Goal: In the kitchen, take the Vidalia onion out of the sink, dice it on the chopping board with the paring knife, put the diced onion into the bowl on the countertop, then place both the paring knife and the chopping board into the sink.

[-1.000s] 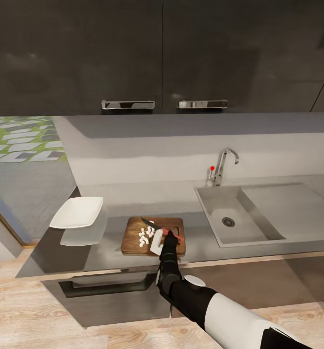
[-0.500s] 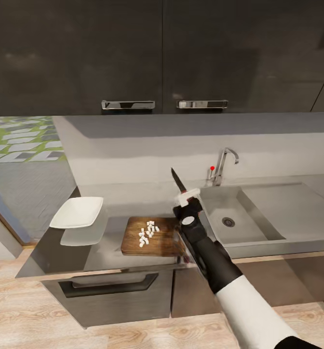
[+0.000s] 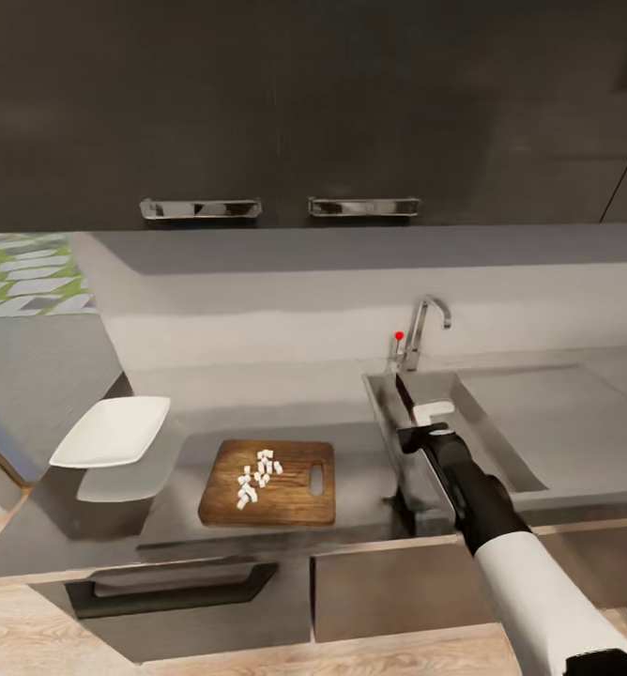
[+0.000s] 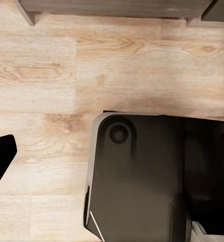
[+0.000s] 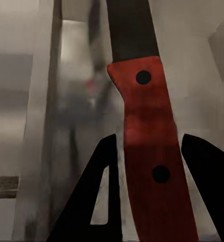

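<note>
My right gripper [image 3: 426, 418] is shut on the paring knife [image 3: 406, 398] and holds it over the left part of the sink [image 3: 487, 427], dark blade pointing toward the backsplash. In the right wrist view the orange-red handle [image 5: 147, 151] sits between the two black fingers [image 5: 99, 201] of the right gripper [image 5: 152, 140]. The brown chopping board [image 3: 295, 498] lies on the countertop [image 3: 360, 460] left of the sink, with several white diced onion pieces [image 3: 255, 474] on it. The white bowl [image 3: 112, 432] stands further left, with nothing in it.
A chrome tap [image 3: 417, 333] with a red dot rises behind the basin, and the drainboard [image 3: 567, 404] stretches to the right. Black upper cabinets [image 3: 257, 113] hang overhead. The left wrist view looks down on wood floor [image 4: 91, 65] and my dark base [image 4: 142, 176].
My right arm lifted the knife off the board and carried it right, then lowered it over the sink. The head view has shifted, so everything sits further left in the picture.
</note>
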Tool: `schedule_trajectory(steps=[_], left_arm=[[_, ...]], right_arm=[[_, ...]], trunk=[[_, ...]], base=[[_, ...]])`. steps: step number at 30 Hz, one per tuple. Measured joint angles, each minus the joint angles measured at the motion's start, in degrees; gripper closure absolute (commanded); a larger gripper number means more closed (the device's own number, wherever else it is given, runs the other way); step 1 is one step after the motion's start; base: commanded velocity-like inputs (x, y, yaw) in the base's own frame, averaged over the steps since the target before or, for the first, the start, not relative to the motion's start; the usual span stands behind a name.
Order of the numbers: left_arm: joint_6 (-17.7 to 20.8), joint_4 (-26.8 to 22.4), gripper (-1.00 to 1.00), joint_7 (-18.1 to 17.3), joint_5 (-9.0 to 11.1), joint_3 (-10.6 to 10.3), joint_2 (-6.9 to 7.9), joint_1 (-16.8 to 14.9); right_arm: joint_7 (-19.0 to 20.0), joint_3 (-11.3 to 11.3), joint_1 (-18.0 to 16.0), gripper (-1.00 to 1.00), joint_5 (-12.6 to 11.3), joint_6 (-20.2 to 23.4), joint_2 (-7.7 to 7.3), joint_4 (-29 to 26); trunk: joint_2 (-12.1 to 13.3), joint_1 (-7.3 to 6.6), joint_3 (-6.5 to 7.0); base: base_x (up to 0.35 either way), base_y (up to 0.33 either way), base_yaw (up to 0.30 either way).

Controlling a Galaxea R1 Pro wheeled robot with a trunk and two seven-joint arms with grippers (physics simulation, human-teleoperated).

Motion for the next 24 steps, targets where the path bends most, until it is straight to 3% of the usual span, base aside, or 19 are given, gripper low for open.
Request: schedule_trajectory(steps=[3, 5, 19, 24], left_arm=[[0.0, 0.1, -1.00, 0.1, 0.0, 0.0, 0.00, 0.0], [0.0, 0.1, -1.00, 0.1, 0.0, 0.1, 0.00, 0.0], [0.0, 0.1, -1.00, 0.2, 0.0, 0.1, 0.08, 0.0], [0.0, 0.1, -1.00, 0.2, 0.0, 0.1, 0.16, 0.0]], right_arm=[[4.7, -0.6, 0.0, 1.00, -0.9, 0.0, -1.55, 1.9], [5.7, -1.3, 0.0, 1.00, -1.2, 0.0, -2.18, 3.2], [5.8, -1.6, 0.0, 1.00, -1.7, -0.1, -2.16, 7.7], [5.8, -1.7, 0.0, 1.00, -1.7, -3.3, -2.06, 10.3]], trunk=[[0.0, 0.01, 0.00], [0.0, 0.01, 0.00], [0.0, 0.03, -0.42], [0.0, 0.02, -0.88]], base=[[0.150, -0.254, 0.000], [0.105, -0.259, 0.000], [0.021, -0.048, 0.000], [0.000, 0.000, 0.000]])
